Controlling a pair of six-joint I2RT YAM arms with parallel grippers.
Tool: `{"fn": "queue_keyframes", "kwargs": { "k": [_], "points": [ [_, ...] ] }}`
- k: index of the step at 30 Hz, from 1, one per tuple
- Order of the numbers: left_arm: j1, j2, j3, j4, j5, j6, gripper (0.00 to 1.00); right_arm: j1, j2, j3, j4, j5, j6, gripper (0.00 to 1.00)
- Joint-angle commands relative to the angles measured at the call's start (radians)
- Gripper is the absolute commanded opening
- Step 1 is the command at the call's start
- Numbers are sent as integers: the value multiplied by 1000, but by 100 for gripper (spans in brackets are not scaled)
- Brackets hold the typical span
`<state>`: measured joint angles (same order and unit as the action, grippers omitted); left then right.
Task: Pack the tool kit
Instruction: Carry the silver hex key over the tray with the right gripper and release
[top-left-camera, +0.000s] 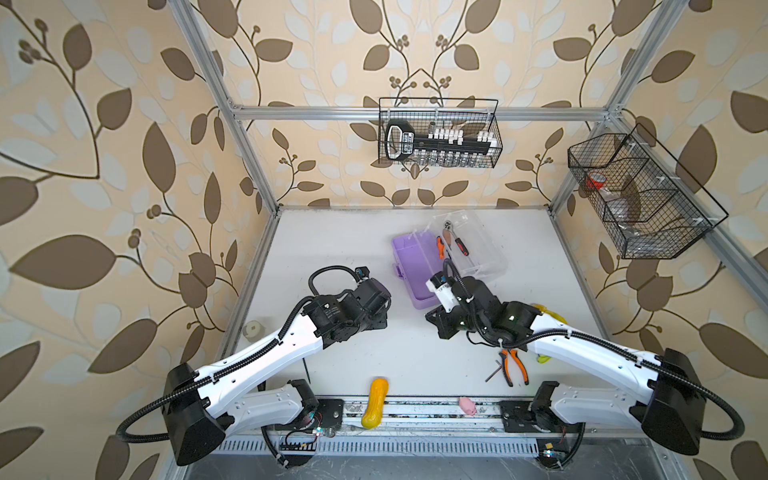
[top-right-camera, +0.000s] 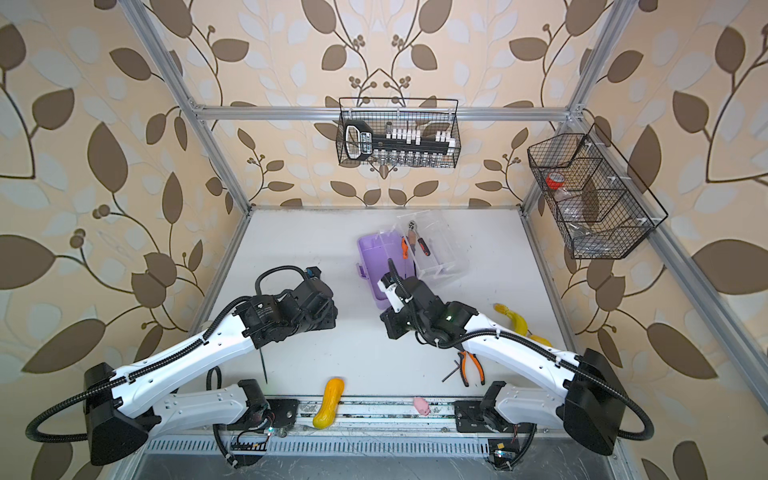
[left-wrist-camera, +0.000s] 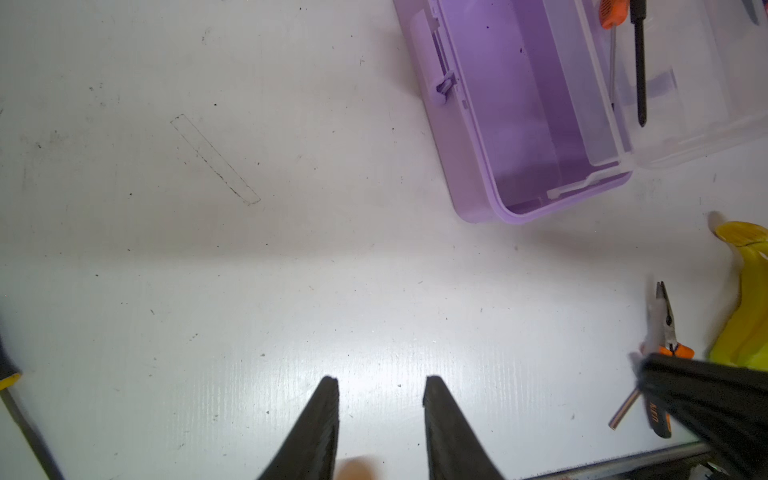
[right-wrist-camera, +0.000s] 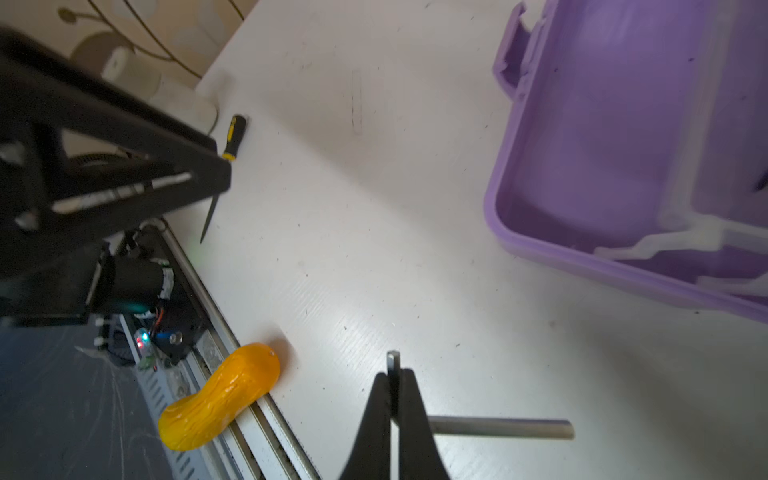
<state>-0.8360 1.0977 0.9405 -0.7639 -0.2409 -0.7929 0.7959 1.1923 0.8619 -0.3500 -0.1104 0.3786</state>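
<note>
Open on the table (top-left-camera: 332, 249), lilac base bare inside: the tool kit (top-left-camera: 409, 266), with a clear inner tray (left-wrist-camera: 582, 104) along its far side and a clear lid (top-left-camera: 486, 257) thrown back beyond that, a ratchet (top-left-camera: 455, 239) and an orange-handled screwdriver (top-left-camera: 440, 248) lying there.

Just in front of the tool kit's near corner, clenched hard on the short leg of a hex key (right-wrist-camera: 498, 428): the fingers (right-wrist-camera: 374, 424) of the right gripper (right-wrist-camera: 394, 376). Long leg sticking out sideways, not yet over the base. To the tool kit's left and slightly in front: the left gripper (left-wrist-camera: 380, 382), fingers (left-wrist-camera: 320, 419) released, parted, holding nothing above bare table.

Judged step: carrying the hex key across to the base and letting go.

Possible trouble from here:
- Pivoting of the key about that thin pinch near the bend, under the long leg's weight, and swinging down before the drop.
- Snagging the long leg on the lilac rim or the tray edge through too low an approach, then shoving the light, unheld tool kit away.
- Letting go early and landing the key in front of the tool kit, or bouncing it out off hard plastic.
- Clipping the left gripper by passing so close beside it.

Left to pack, in front of the tool kit and to its right: pliers (top-left-camera: 515, 365) and a second L-shaped key (top-left-camera: 496, 370).
</note>
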Motion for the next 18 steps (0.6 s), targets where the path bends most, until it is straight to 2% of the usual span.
{"fn": "queue_keyframes", "kwargs": {
  "k": [1, 4, 7, 13, 18],
  "points": [
    [12, -5, -9, 40, 8, -5, 37, -120, -28, 74, -39, -39, 26, 0],
    [12, 19, -8, 59, 30, 0, 36, -267, -14, 134, 10, -97, 90, 0],
    [15, 38, -2, 73, 44, 8, 36, -371, 35, 197, 80, -117, 156, 0],
    [24, 47, 12, 78, 52, 35, 36, -479, 226, 360, 118, -74, 220, 0],
    [42, 41, 4, 80, 61, 46, 36, -526, 361, 442, 155, -7, 303, 0]
  ]
}}
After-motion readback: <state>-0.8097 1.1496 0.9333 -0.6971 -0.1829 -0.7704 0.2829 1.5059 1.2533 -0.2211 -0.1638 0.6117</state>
